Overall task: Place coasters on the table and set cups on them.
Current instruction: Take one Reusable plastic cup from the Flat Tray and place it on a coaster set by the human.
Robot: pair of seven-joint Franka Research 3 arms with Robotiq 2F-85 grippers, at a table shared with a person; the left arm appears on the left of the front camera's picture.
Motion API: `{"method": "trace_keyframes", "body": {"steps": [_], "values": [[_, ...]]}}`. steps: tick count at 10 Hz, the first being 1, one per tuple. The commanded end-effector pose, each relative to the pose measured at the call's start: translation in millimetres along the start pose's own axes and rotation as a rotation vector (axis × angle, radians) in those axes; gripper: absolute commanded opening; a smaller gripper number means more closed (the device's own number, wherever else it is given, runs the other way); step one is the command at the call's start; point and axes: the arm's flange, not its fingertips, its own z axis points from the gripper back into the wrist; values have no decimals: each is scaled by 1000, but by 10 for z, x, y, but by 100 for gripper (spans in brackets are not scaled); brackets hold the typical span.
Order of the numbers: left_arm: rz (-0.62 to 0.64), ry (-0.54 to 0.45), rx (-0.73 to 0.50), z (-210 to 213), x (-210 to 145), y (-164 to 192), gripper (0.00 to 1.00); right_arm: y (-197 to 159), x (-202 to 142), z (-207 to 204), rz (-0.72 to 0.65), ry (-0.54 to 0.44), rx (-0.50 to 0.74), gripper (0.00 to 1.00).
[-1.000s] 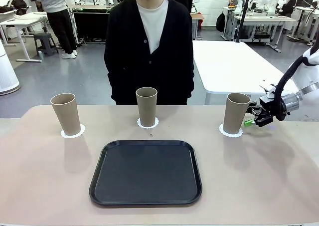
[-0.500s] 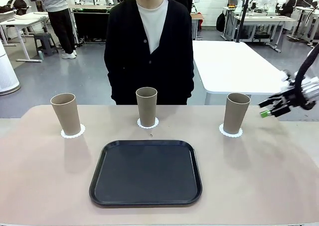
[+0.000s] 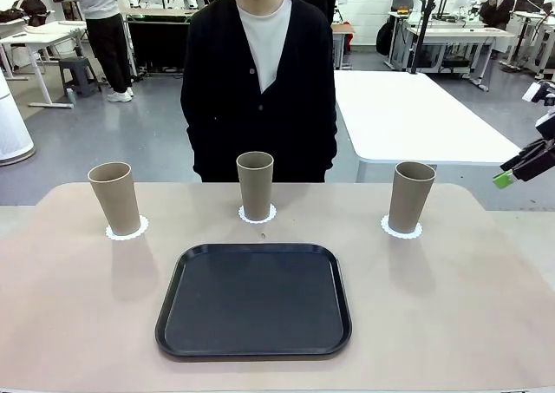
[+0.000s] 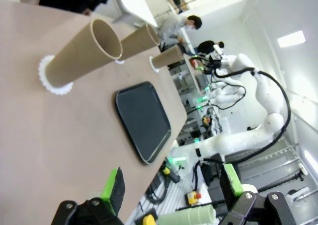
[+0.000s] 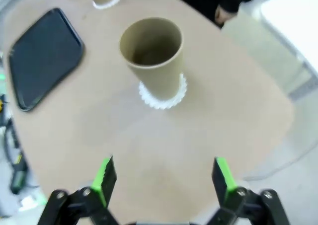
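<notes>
Across the beige table (image 3: pixel 69 324) we see three cups (image 3: pixel 411 196) each standing on its coaster (image 3: pixel 401 230), beyond the black tray (image 3: pixel 253 301). Our right gripper (image 3: pixel 520 166) hangs wide open and empty, far right; our left gripper (image 4: pixel 171 187) likewise. Any careless swing back could topple the tall right cup.

Front view faces the person; wrist views share the table (image 3: pixel 486 289).

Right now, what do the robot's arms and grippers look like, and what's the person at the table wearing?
The arm seen from the left wrist camera is glossy white, with rounded segments and a black cable along it. The left gripper and right gripper are black, their fingers faced with bright green pads. The person wears a black cardigan with long sleeves over a white top.
</notes>
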Motion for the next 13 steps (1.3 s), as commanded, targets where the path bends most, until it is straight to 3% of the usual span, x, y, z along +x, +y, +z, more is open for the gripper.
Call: {"method": "trace_keyframes", "body": {"steps": [1, 3, 6, 7, 8, 13], "values": [[-6, -14, -3, 7, 10, -17, 100, 345, 209, 131, -135, 95, -20, 100], [-6, -14, -3, 7, 10, -17, 100, 601, 434, 199, -224, 205, -22, 100], [-6, -14, -3, 7, 10, -17, 100, 687, 733, -3, -329, 441, -38, 100], [-6, -14, -3, 7, 10, -17, 100, 605, 819, -102, -387, 452, -59, 100], [-6, -14, -3, 7, 10, -17, 100, 755, 607, 35, -309, 350, -60, 100], [-6, -14, -3, 7, 10, -17, 100, 755, 607, 35, -309, 350, -60, 100]]}}
